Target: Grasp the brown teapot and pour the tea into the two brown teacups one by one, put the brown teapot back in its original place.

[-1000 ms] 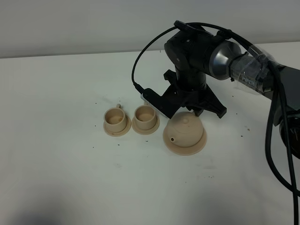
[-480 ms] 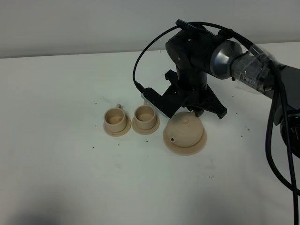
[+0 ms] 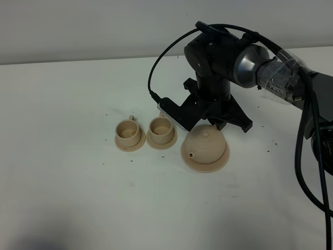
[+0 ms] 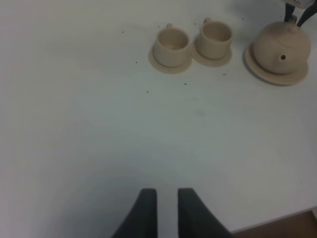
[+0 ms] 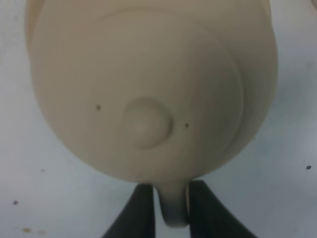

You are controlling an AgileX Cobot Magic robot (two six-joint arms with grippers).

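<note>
The brown teapot [image 3: 205, 146] sits lid-on upon its wide saucer plate [image 3: 222, 161], right of the two brown teacups [image 3: 128, 133] [image 3: 161, 128], each on a small saucer. My right gripper [image 3: 216, 124] reaches down behind the pot. In the right wrist view its fingers [image 5: 141, 210] press both sides of the loop handle [image 5: 172, 206] of the teapot [image 5: 148, 74]. My left gripper [image 4: 167, 203] hovers high over bare table, open and holding nothing, with the cups [image 4: 172, 44] [image 4: 216, 34] and teapot [image 4: 282, 47] far ahead. No tea is visible.
The white table [image 3: 78, 187] carries small dark specks around the cups. The right arm's black cable [image 3: 156, 67] loops above the cups. A brown table edge [image 4: 277, 225] shows near the left gripper.
The right gripper's fingers have drawn in on the teapot handle. The arm, teapot and cups have hardly shifted.
</note>
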